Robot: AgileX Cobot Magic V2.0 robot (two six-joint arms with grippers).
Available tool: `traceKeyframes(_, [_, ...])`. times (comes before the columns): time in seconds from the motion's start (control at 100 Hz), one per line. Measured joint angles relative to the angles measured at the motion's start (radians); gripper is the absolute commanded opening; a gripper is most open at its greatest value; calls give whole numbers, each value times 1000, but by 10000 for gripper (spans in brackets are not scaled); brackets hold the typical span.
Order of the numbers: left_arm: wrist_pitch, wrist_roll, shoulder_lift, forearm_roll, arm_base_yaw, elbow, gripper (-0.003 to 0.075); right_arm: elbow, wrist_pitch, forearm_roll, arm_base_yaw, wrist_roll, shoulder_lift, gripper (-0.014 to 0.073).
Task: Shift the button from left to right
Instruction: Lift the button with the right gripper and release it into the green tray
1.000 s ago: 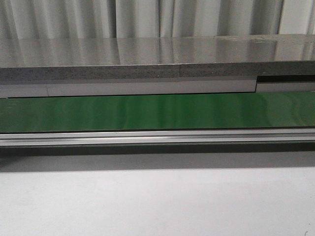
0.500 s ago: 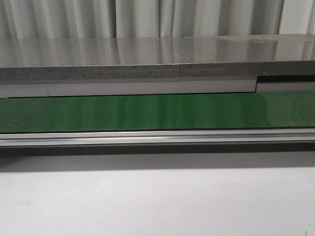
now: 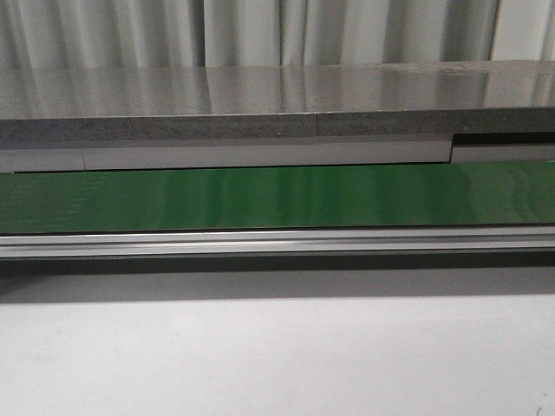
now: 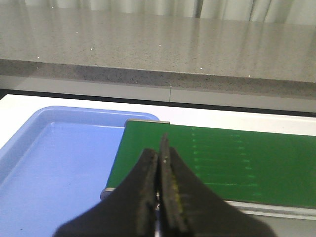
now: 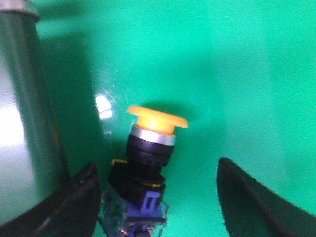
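The button (image 5: 148, 148) lies on the green belt (image 5: 247, 74) in the right wrist view. Its yellow-orange cap points away from the wrist, and its black and blue body sits between the fingers. My right gripper (image 5: 158, 170) is open around that body; the body lies close to one finger, and there is a wide gap to the other. My left gripper (image 4: 159, 155) is shut with nothing in it, above the belt's end (image 4: 222, 163) beside a blue tray (image 4: 59, 163). The front view shows neither gripper and not the button.
A shiny metal rail (image 5: 19, 123) runs along the belt right beside the button. In the front view the green belt (image 3: 277, 198) lies between an aluminium rail (image 3: 277, 243) and a grey stone counter (image 3: 277, 95), with the white table (image 3: 277, 355) in front.
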Motion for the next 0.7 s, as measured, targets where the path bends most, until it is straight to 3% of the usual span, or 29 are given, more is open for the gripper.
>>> traceKeyframes(0.28, [0, 0, 0, 0, 0, 0, -20, 0, -30, 35, 2, 41, -100, 511])
traceKeyframes(0.7, [0, 0, 0, 0, 0, 0, -20, 17, -73, 89, 212, 43, -379, 509])
